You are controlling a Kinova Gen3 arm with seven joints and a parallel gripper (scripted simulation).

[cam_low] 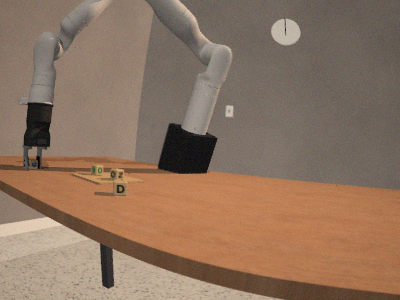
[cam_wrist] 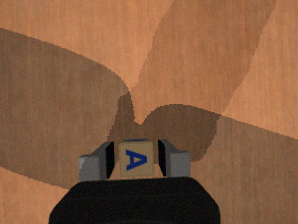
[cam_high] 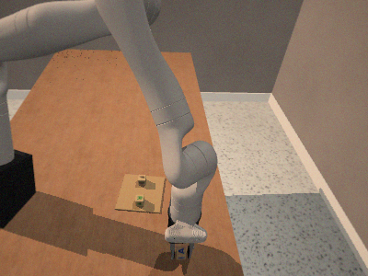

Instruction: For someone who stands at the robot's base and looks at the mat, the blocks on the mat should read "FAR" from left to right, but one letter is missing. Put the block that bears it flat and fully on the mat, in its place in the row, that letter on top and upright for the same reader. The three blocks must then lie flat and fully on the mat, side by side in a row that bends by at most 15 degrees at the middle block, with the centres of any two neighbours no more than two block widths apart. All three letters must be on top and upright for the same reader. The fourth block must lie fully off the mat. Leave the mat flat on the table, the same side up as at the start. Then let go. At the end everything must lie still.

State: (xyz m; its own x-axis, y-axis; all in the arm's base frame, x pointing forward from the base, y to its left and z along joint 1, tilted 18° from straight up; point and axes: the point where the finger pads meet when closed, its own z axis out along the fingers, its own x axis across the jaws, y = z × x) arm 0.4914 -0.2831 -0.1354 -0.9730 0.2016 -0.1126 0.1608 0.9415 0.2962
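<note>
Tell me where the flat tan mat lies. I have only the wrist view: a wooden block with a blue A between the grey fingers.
Observer: In the top view the tan mat lies up and left of the gripper, towards the arm's black base. The A block stands off the mat, near the table's edge.
Operator: Report what sits on the mat.
Observer: Two small wooden blocks one with a green top mark and one with a dark one, with a gap between them. The letters are too small to read.
Operator: Find the fourth block.
Observer: In the exterior view a wooden block showing a black D rests on the table just off the mat.
</note>
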